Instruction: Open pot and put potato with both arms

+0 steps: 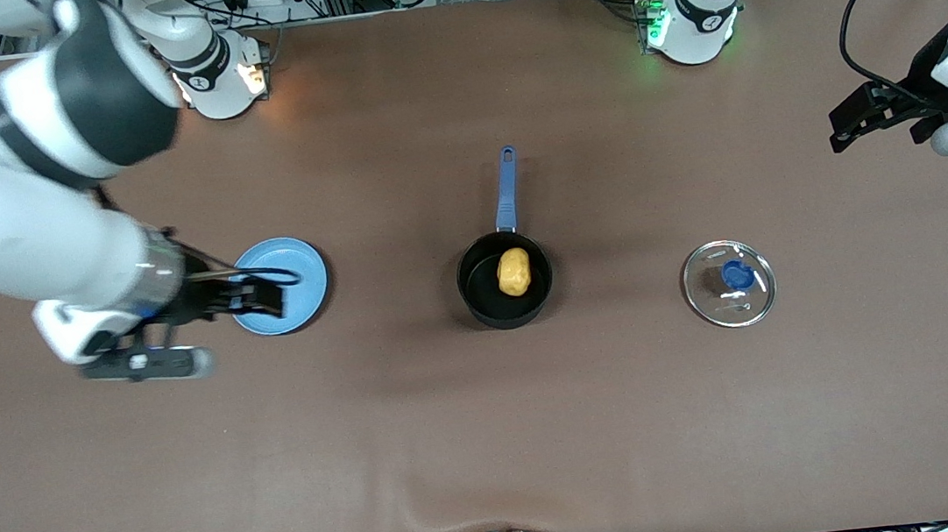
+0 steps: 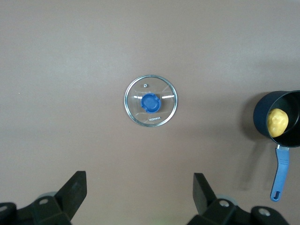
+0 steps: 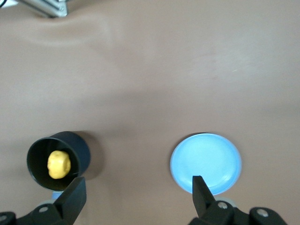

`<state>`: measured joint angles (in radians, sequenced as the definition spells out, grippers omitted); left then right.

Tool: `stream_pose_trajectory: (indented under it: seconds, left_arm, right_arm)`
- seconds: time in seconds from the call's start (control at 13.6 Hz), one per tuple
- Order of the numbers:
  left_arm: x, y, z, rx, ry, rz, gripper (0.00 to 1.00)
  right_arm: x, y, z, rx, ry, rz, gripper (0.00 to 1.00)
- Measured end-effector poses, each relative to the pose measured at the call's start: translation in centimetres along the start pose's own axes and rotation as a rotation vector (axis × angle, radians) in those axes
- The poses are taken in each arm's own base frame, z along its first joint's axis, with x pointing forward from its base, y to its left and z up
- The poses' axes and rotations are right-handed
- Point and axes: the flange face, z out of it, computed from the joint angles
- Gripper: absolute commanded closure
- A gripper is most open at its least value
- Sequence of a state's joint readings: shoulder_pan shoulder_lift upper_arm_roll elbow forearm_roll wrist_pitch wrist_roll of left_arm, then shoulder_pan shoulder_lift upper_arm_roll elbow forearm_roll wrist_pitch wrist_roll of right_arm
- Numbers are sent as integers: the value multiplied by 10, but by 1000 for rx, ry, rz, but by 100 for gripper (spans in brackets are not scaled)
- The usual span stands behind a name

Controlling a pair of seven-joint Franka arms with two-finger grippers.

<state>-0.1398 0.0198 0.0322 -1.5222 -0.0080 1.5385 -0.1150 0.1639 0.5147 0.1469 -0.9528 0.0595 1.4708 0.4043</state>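
Lid (image 1: 730, 283) lies lowest in the front view, right of centre, flat on the table (image 1: 492, 440), blue knob (image 1: 737, 274) up, well apart from the pot; in the left wrist view it sits mid-frame (image 2: 151, 101). Pot (image 1: 504, 279) at frame centre, uncovered, its blue handle (image 1: 506, 189) pointing toward the top edge. Potato (image 1: 513, 271) inside the pot, also seen at the left wrist view's right edge (image 2: 277, 123) and lower left of the right wrist view (image 3: 59, 164). Blue plate (image 1: 298, 267) left of centre, bare. Right gripper (image 1: 261, 295) over the plate's lower-left part, fingers spread, holding nothing. Left gripper (image 1: 852, 129) at the upper right of the frame, over bare table, fingers apart, holding nothing.
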Motion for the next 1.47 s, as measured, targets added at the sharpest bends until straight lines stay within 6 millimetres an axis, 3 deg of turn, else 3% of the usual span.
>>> stream_pose_trajectory:
  seconds: [0.15, 0.29, 0.95, 1.47]
  left_arm:
    - [0, 0, -1, 0, 2, 0, 0]
    - [0, -1, -1, 0, 3, -1, 0]
    - [0, -1, -1, -2, 2, -3, 0]
    - [0, -2, -1, -2, 2, -4, 0]
  right_arm:
    - [-4, 35, -24, -34, 4, 28, 0]
    - [-15, 58, -41, -59, 7, 33, 0]
    - [-115, 114, -85, -167, 19, -89, 0]
    - [-113, 140, -88, -150, 33, -117, 0]
